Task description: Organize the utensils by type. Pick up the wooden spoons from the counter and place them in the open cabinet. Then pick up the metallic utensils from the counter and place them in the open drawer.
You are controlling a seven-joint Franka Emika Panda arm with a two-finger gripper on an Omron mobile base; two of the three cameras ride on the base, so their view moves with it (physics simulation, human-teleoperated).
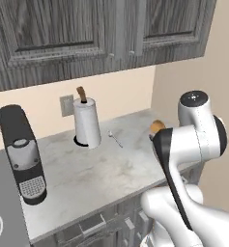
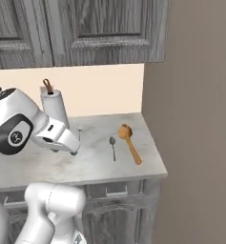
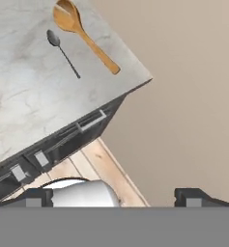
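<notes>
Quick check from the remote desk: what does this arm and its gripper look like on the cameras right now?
The arm is glossy white with rounded, bulbous links and dark grey-black caps and bands at its joints. One joint cap in the right base view bears a small pale marking. No loose cables show. The gripper has two small dark, blocky fingertips with pale grey patches on them.

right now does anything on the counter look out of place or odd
Mostly tidy. The wooden spoon and small silver spoon lie loose by the counter's right end. A thin silver utensil lies apart, beside the paper towel roll. Nothing spilled or damaged.
</notes>
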